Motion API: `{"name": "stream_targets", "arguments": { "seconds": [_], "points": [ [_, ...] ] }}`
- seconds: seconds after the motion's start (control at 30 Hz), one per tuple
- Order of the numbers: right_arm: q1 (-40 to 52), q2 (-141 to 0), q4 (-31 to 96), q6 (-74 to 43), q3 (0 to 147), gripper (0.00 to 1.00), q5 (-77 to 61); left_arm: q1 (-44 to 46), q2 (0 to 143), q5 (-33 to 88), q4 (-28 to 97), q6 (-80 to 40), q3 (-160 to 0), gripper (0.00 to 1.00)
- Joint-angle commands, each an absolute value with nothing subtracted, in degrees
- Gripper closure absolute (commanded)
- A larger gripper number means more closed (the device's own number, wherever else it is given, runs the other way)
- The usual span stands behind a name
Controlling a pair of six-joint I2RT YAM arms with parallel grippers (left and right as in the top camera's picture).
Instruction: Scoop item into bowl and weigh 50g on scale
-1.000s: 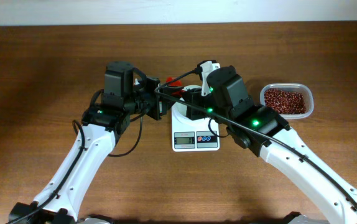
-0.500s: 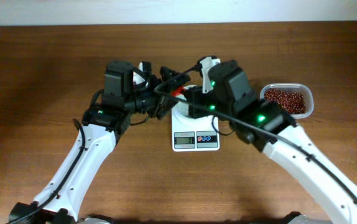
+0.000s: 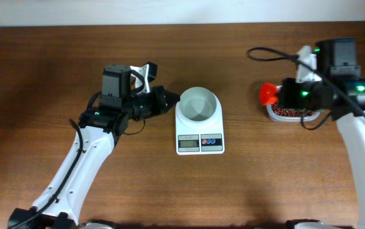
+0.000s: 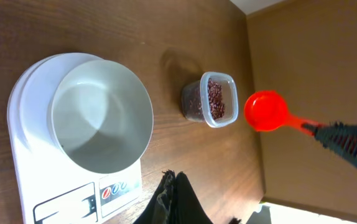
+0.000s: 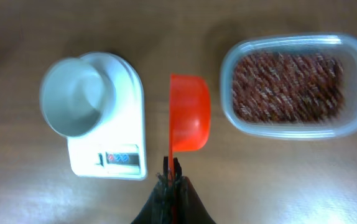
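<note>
Right gripper (image 5: 172, 180) clamps orange-red plastic scoop (image 5: 190, 121) beside clear tub (image 5: 226, 81) of reddish-brown beans (image 5: 287, 84), poised to dig; left gripper (image 3: 173, 98) closed, empty.

Bowl (image 3: 198, 107) and scale (image 3: 199, 135) white, display (image 3: 187, 144) grey. Scoop (image 3: 268, 93) orange-red; beans (image 5: 288, 83) at 3 o'clock dark reddish-brown; counter (image 3: 74, 63) brown woodgrain.

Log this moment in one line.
left fingers: shut, empty, beside scale | right fingers: shut on scoop, by beans | bowl: empty, on scale
</note>
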State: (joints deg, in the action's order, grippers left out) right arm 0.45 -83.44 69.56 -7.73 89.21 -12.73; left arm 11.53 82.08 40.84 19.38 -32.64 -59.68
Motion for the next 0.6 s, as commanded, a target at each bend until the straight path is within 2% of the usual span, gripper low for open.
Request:
{"name": "stream_targets", "arguments": {
  "seconds": [0.0, 0.03, 0.1, 0.13, 0.27, 0.37, 0.57],
  "points": [
    [-5.6, -86.3, 72.0, -2.0, 90.1, 0.96, -12.9, 13.1, 81.6, 39.9, 23.1, -22.5, -61.8, 1.00],
    [-7.0, -87.2, 72.6, -1.3, 90.1, 0.96, -12.9, 14.3, 81.6, 35.8, 28.6, -19.2, -63.9, 1.00],
    [-10.8, -90.4, 73.7, -0.1, 90.1, 0.96, -12.9, 18.3, 81.6, 17.3, 47.0, -12.0, -71.9, 1.00],
    [-11.5, -91.2, 73.7, 0.1, 90.1, 0.96, -12.9, 19.5, 81.6, 13.6, 51.4, -10.6, -74.3, 1.00],
    [-16.0, -95.3, 71.0, 1.5, 90.1, 0.96, -12.8, 24.3, 81.8, 10.7, 66.0, -3.0, -78.7, 1.00],
    [-17.4, -95.5, 67.7, 1.5, 90.1, 0.96, -12.8, 27.9, 82.7, 2.0, 68.6, -3.0, -78.7, 1.00],
    [-18.4, -95.5, 66.3, 5.4, 90.1, 0.96, -12.8, 34.1, 89.0, 0.2, 67.8, -3.0, -78.7, 1.00]
  ]
}}
